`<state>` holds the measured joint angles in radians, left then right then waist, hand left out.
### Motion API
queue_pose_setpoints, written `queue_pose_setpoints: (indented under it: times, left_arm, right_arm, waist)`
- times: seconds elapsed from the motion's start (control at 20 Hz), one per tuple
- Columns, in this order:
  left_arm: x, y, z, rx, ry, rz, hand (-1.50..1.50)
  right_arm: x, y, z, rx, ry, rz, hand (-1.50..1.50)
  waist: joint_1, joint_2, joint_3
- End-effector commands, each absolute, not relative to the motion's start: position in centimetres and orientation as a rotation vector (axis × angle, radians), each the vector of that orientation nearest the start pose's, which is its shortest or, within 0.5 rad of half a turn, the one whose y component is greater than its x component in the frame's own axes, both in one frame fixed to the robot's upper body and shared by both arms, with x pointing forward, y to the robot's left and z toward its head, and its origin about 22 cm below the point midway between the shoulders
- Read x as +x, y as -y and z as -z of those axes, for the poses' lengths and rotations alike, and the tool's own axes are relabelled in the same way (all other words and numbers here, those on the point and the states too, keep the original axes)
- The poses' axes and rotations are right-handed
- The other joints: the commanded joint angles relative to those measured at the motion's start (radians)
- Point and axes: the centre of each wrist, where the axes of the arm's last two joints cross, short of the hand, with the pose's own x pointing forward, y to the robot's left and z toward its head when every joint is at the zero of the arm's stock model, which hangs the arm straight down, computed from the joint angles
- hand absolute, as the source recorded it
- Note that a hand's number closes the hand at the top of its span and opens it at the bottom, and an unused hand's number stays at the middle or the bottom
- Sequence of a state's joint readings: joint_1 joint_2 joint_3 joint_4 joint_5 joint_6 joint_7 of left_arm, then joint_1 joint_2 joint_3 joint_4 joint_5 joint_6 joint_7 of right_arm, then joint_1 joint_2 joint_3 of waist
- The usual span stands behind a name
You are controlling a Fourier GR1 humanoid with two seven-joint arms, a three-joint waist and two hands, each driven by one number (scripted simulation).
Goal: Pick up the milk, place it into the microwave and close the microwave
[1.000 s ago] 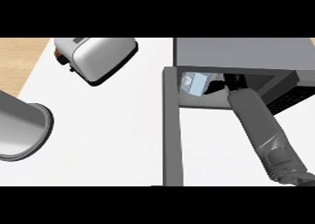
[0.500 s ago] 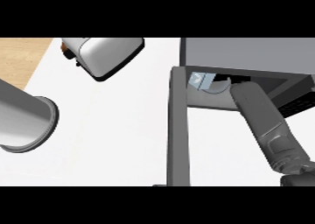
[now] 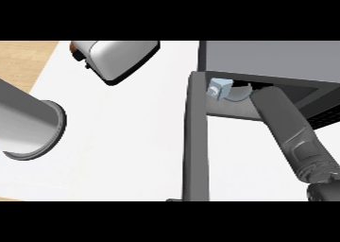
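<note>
Inside the open microwave [image 3: 270, 56], at the counter's [image 3: 131, 142] far right, the milk [image 3: 219, 88] stands by the door [image 3: 196, 142]. Beside it the right forearm [image 3: 288, 127] reaches in, its hand hidden, fingers impossible to judge. A toaster [image 3: 117, 56] sits far left.

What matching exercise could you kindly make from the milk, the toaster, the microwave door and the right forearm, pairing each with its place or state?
Things:
1. milk
2. toaster
3. microwave door
4. right forearm

Places or states:
a. swung open, seen edge-on, running down the middle of the view
b. reaching from the lower right into the microwave
c. on the white counter, at the upper left
d. inside the microwave, near its left wall

Pairs: 1-d, 2-c, 3-a, 4-b
</note>
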<state>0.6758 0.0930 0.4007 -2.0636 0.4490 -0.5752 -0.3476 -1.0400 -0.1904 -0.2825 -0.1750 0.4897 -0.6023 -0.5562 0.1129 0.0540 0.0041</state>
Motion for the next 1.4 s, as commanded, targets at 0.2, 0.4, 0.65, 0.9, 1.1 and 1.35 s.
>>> queue_pose_setpoints:
  times: [0.2,0.4,0.65,0.9,1.1,1.35]
  left_arm:
    - [5.8,-34.7,-5.0,-0.111,1.939,-0.02,-1.5]
    - [6.4,-34.3,-4.4,-0.147,1.93,-0.026,-1.5]
    - [6.3,-33.4,-3.9,-0.174,1.918,-0.018,-1.5]
    - [6.6,-31.1,-4.5,-0.219,1.934,0.029,-1.5]
    - [7.4,-30.5,-4.6,-0.219,1.93,0.041,-1.5]
    - [8.6,-28.6,-4.1,-0.232,1.92,0.09,-1.5]
  right_arm:
    - [43.8,21.0,-2.8,-0.64,1.818,-0.407,-1.5]
    - [42.8,22.3,-1.2,-0.558,1.852,-0.384,-1.5]
    - [42.7,21.8,-0.8,-0.447,1.885,-0.335,-1.5]
    - [41.6,21.2,1.1,-0.299,1.896,-0.306,-1.5]
    - [40.2,20.6,3.2,-0.234,1.893,-0.295,-1.5]
    - [38.1,21.5,5.8,-0.14,1.899,-0.255,-1.5]
  waist:
    - [-0.003,-0.011,0.001]
    - [-0.017,-0.009,0.001]
    - [-0.036,-0.024,-0.001]
    - [-0.062,-0.036,-0.002]
    - [-0.088,-0.046,-0.003]
    - [-0.114,-0.057,-0.004]
